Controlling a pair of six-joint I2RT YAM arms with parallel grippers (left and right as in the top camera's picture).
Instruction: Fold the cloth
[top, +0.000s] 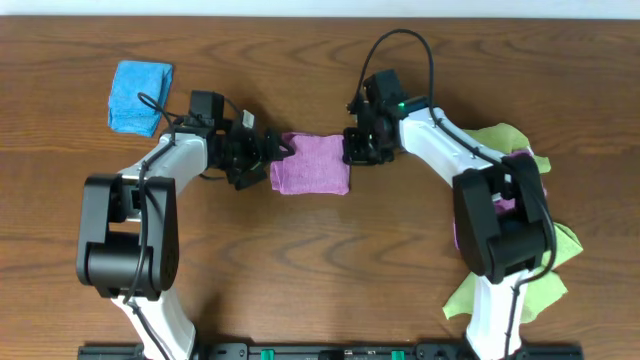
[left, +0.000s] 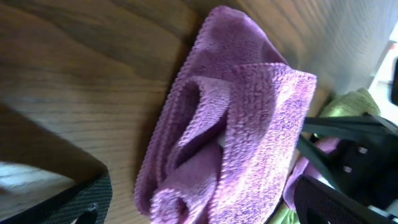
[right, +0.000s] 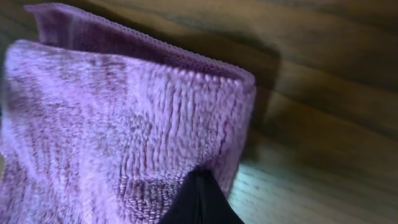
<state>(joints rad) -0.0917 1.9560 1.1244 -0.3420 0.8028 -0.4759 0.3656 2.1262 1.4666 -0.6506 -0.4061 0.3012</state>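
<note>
Nearest the robot, beside the right arm's base, light green cloths (top: 487, 290) are heaped on the wooden table (top: 300, 270). Farther in, at mid-table, the cloth (top: 312, 165) is laid flat in a folded, roughly rectangular shape between the two grippers. The left gripper (top: 268, 152) is positioned at the cloth's left end with its fingers spread wide; in the left wrist view, loosely bunched lilac layers are seen between the parted fingers (left: 87, 200). The right gripper (top: 358, 150) is positioned at the cloth's far right corner with its jaws closed together on the fabric's edge, and two stacked layers are visible in the right wrist view. Farthest away, at the far left, a bright blue cloth (top: 140, 95) is located, well apart from the lilac one.
</note>
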